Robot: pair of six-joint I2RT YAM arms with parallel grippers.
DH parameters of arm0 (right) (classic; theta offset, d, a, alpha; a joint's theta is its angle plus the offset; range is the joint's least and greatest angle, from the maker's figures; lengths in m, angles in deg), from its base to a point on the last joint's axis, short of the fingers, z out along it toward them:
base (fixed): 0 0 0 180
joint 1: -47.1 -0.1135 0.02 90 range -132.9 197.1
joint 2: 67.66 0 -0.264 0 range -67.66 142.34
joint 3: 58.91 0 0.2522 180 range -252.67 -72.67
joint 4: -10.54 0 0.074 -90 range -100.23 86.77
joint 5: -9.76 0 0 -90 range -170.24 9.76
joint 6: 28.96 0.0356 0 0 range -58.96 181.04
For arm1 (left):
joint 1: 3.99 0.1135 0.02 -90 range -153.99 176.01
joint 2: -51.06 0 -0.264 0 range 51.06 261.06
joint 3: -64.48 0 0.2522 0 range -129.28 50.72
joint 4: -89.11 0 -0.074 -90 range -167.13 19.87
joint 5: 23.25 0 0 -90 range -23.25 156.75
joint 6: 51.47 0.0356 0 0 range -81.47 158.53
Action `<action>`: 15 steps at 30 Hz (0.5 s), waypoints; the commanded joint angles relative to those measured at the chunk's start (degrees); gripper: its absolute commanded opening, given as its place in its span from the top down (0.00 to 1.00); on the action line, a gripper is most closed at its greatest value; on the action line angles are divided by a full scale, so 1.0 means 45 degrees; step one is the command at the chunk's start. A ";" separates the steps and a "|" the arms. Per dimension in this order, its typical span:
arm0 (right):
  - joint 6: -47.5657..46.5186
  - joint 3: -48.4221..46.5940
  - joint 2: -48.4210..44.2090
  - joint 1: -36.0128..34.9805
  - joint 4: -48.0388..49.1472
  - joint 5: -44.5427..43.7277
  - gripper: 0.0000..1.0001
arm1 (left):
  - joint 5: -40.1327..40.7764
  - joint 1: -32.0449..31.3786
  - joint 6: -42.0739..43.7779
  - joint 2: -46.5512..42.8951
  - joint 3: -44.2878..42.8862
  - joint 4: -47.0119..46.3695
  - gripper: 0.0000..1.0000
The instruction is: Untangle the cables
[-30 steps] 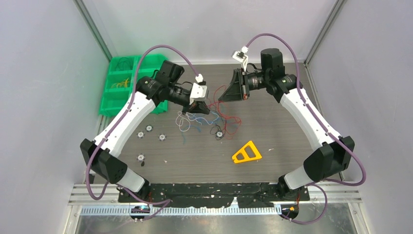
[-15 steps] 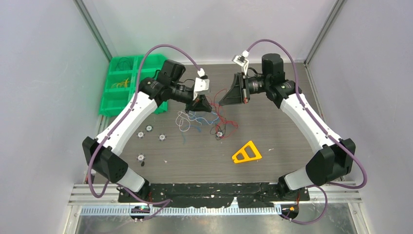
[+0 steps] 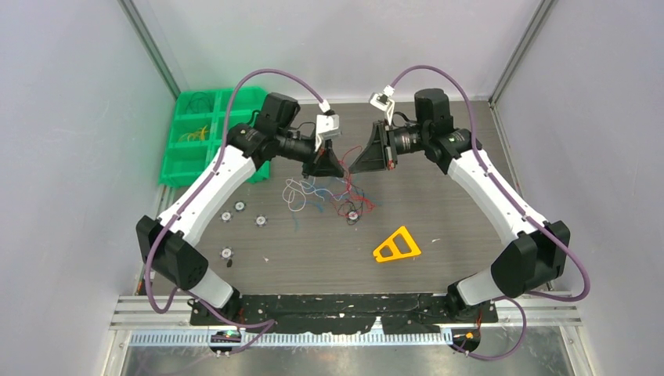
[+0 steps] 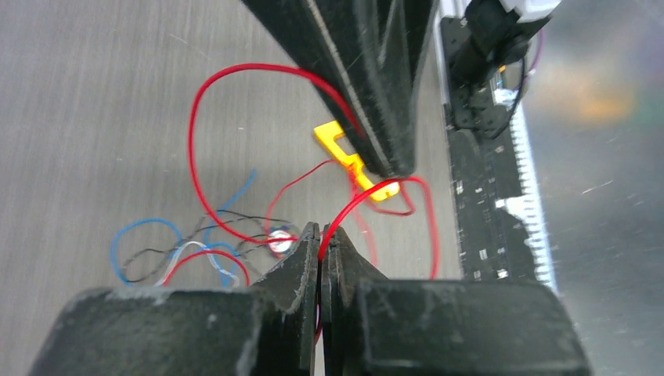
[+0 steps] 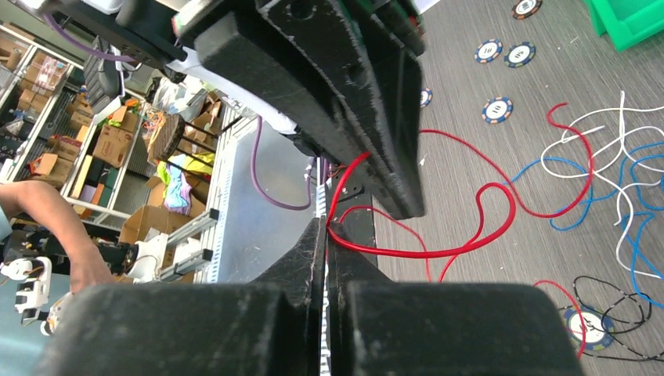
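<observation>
The right fingers [image 5: 309, 262] have been shut and brought nearer the left fingers [image 4: 297, 270]. Both are clamped on a red cable [image 5: 513, 215]. The cables [image 3: 321, 196] lie on the tabletop [image 3: 446, 211] at 6 o'clock of them. The fingers should be drawn apart slowly.

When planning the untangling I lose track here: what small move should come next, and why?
Probably ease the two grippers apart. The left gripper and right gripper are each shut on a red wire, close together above the pile of wires, with red loops trailing into it.
</observation>
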 commanded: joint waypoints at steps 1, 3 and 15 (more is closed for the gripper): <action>-0.0224 -0.0664 0.0227 -0.0228 0.0153 -0.0505 0.95 | -0.1473 -0.0058 -0.2623 -0.1027 0.0661 -0.1421 0.91; 0.0776 -0.0322 0.0164 -0.0294 0.1445 -0.0510 0.95 | -0.1971 -0.0050 -0.3970 -0.1207 0.1272 -0.2118 0.81; 0.4041 0.0542 0.0142 -0.0978 0.5858 -0.0427 0.95 | -0.1182 0.0038 -1.0082 -0.2652 0.5346 -0.9573 0.51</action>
